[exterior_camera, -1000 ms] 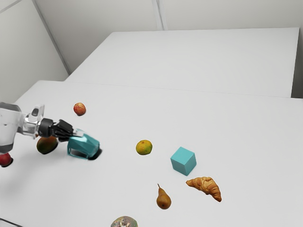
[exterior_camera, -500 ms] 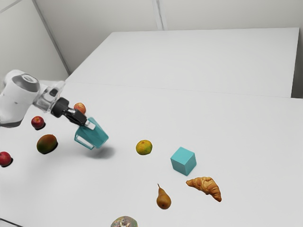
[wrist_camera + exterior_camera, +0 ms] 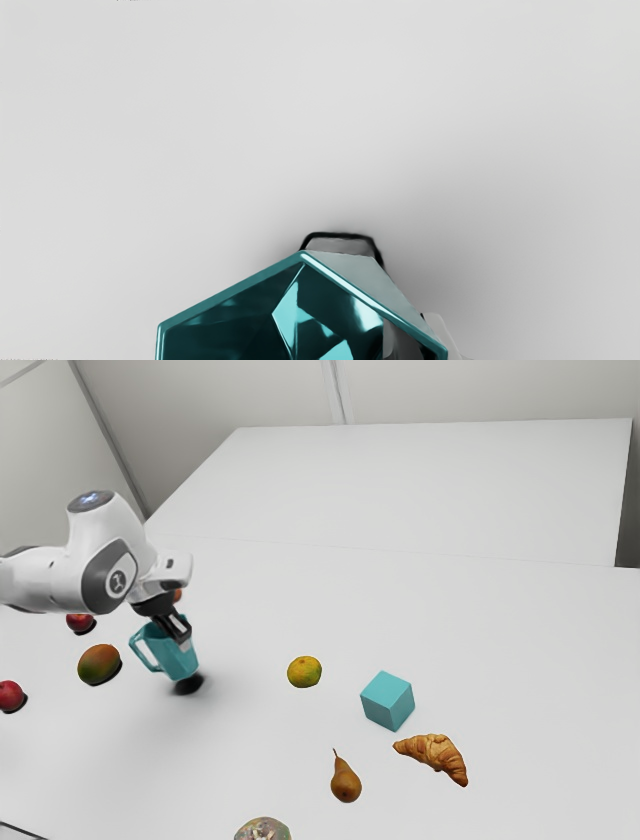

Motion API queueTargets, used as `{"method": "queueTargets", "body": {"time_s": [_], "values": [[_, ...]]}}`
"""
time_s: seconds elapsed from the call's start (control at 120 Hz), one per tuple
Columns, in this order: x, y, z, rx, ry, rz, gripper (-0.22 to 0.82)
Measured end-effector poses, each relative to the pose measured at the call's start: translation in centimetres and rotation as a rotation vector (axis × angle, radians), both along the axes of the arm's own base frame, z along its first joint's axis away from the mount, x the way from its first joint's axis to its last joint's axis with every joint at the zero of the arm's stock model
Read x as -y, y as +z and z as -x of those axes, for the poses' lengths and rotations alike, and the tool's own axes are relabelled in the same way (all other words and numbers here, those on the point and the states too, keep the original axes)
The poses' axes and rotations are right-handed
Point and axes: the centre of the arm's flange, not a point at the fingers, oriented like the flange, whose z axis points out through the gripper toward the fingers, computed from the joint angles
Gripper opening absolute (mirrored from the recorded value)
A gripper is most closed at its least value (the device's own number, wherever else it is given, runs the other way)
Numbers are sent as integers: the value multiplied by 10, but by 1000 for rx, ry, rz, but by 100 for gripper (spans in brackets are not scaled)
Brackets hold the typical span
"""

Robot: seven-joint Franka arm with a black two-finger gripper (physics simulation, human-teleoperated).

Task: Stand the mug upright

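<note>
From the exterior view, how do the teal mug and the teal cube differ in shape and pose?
The mug is hollow with a handle on one side, while the cube is a plain block with flat faces.
The mug tilts, mouth upward, in the gripper; the cube sits flat on the table, away from the gripper.
Both share much the same teal colour.
</note>
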Motion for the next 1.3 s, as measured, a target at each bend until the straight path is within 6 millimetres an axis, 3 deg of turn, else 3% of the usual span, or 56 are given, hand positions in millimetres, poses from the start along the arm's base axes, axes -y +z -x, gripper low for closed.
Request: {"method": "queueTargets", "body": {"time_s": [0.3,0.533,0.742,0.933,1.0,1.033,1.142,1.3], "values": [[34,-16,9,60,220,74,-18],[33,-29,17,41,358,99,-18],[32,-30,19,34,435,114,27],[38,-17,10,60,463,125,47],[46,6,-3,92,454,133,50],[52,27,-14,118,443,139,52],[68,123,-44,181,418,158,55],[75,227,-49,150,403,139,58]]}}
